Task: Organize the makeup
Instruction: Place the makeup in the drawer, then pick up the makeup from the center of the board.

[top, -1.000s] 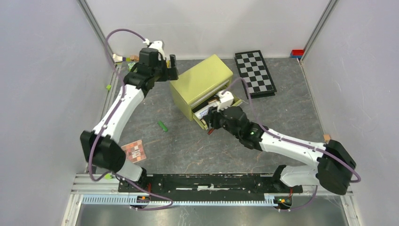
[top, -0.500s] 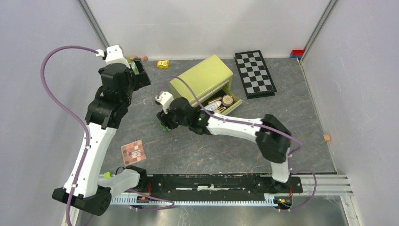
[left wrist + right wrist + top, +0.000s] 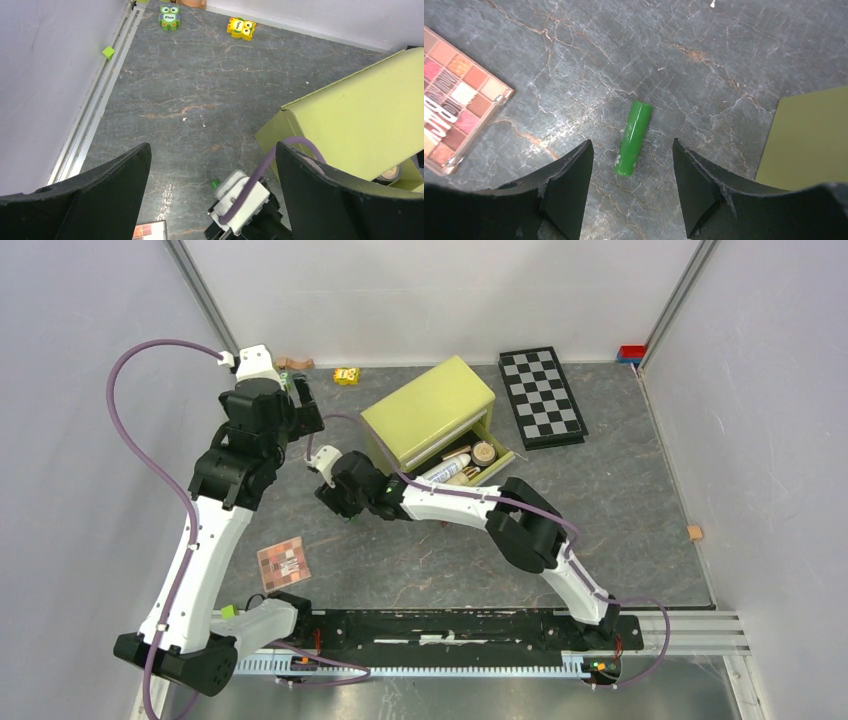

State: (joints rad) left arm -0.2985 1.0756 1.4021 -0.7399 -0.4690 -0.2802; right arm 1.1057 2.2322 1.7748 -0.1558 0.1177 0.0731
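A green stick of makeup point(image 3: 632, 138) lies flat on the grey table, and only its tip point(image 3: 215, 184) shows past the right wrist in the left wrist view. My right gripper point(image 3: 631, 150) hovers open over it, one finger on each side of its near end, touching nothing. The square pink-brown palette point(image 3: 284, 562) lies to the near left, also as the palette point(image 3: 459, 100). A white tube point(image 3: 445, 471) and a tan jar point(image 3: 484, 452) sit in the open drawer of the olive box point(image 3: 430, 410). My left gripper point(image 3: 212, 147) hangs wide open and empty above the floor left of the box.
A checkerboard point(image 3: 543, 395) lies at the back right. Toy blocks, green point(image 3: 169, 20) and yellow point(image 3: 241, 26), sit by the back wall, and a small green cube point(image 3: 108, 51) lies on the left rail. A tan cube point(image 3: 694, 533) rests at the right edge.
My right arm left the drawer and swung left to hover over the green stick, its jaws now closing. My left arm pulled away from the box toward the left.
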